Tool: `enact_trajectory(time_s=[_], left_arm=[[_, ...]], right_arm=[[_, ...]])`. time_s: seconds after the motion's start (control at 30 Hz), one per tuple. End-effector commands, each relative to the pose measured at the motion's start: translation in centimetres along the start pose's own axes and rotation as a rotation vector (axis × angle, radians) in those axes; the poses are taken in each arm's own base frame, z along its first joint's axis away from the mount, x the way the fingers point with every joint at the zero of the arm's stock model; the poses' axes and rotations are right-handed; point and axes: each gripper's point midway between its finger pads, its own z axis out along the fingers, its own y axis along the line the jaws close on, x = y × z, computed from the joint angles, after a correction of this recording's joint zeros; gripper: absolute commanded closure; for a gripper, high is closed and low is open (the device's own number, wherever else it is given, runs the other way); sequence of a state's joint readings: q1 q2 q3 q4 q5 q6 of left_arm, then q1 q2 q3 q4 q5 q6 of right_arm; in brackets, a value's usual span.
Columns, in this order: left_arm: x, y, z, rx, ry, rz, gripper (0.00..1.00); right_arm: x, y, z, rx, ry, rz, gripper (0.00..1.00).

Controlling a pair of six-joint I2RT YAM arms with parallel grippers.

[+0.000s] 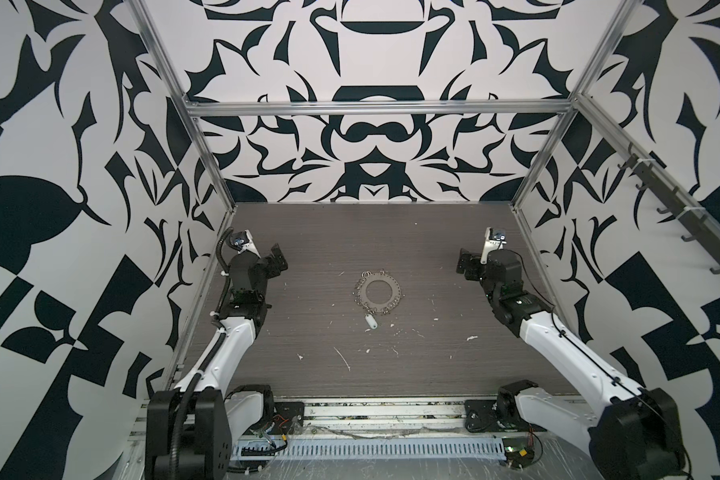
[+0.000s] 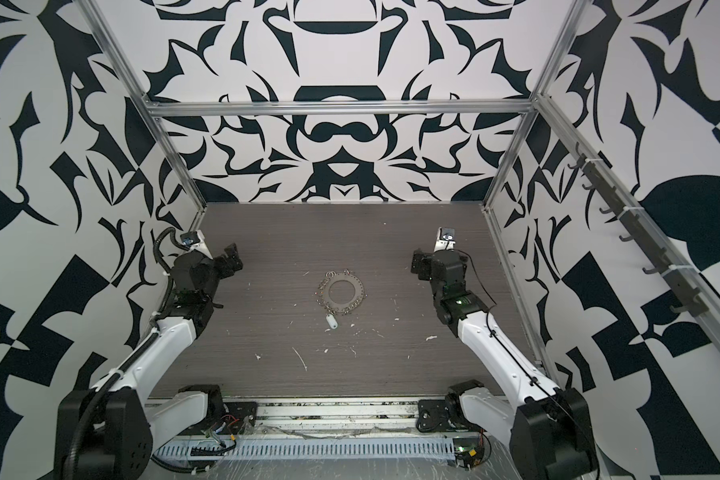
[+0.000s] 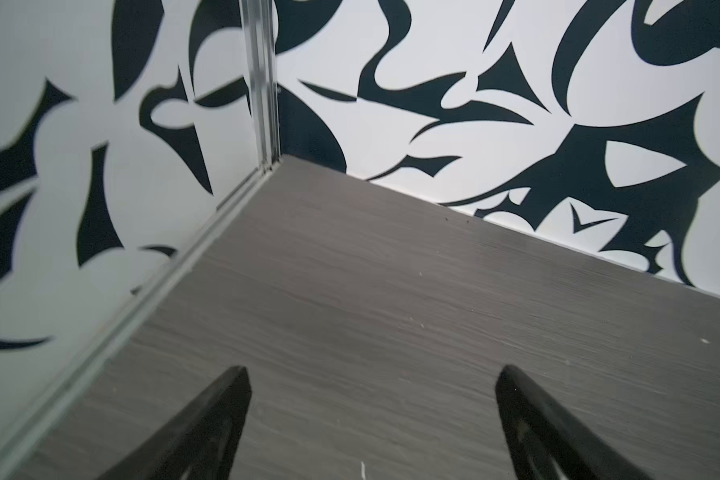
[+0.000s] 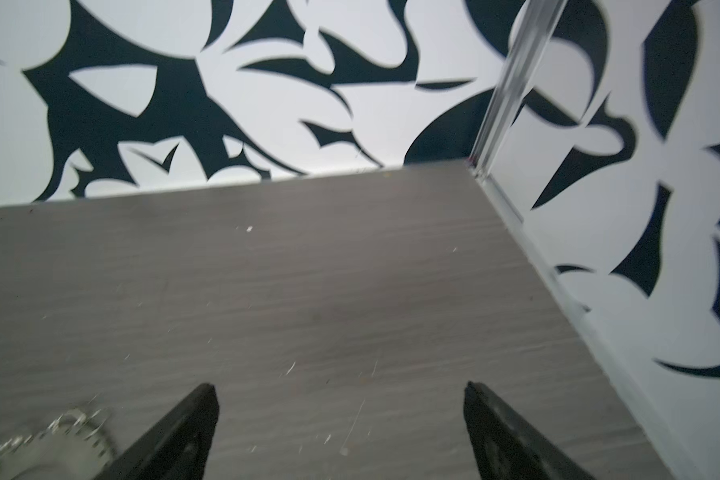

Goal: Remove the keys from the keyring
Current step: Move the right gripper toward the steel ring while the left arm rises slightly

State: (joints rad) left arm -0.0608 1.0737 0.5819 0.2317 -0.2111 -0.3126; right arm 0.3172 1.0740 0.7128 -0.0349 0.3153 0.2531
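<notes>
Starting nearest: grey wood-grain table, flecked with white scraps; a white tag lies mid-table, just this side of the keyring, touching its small rings. Left gripper and right gripper flank it, well apart, fingers spread, holding nothing; patterned walls behind. Right wrist view catches the keyring, blurred; left wrist view only a table corner.

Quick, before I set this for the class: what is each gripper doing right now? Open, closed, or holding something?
Left gripper: open, holding nothing, over bare table.
Right gripper: open, holding nothing, over bare table.
</notes>
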Motion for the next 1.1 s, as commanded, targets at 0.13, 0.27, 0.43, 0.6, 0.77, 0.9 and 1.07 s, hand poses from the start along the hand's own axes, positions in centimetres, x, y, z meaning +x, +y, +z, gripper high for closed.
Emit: enact_trajectory(time_s=[0.13,0.27,0.43,0.6,0.77,0.9,1.07], left_arm=[[8.0,-3.9,-3.1,0.08,0.282,-0.122,0.08],[10.5,-5.9,-4.3,0.137,0.344,-0.148,0.11],[13.8,-7.5,-5.3,0.186,0.444,-0.195,0.14],[16.3,-8.3,-6.0,0.232,0.521,-0.224,0.23],[17.2,-8.5,-6.6,0.254,0.559,-0.236,0.28],[17.6,-8.7,-6.9,0.278,0.583,-0.237,0.29],[18.4,-9.0,-7.3,0.289,0.622,-0.248,0.31]], right_arm=[[7.7,4.7,-2.5,-0.086,0.359,0.07,0.09],[9.5,7.7,-3.2,-0.173,0.436,0.091,0.13],[11.8,12.1,-3.5,-0.282,0.532,0.079,0.2],[13.5,16.0,-3.1,-0.337,0.599,0.055,0.27],[14.0,19.1,-3.2,-0.361,0.628,-0.022,0.33],[14.5,21.3,-3.1,-0.383,0.631,-0.042,0.38],[14.8,23.8,-2.2,-0.411,0.66,-0.069,0.49]])
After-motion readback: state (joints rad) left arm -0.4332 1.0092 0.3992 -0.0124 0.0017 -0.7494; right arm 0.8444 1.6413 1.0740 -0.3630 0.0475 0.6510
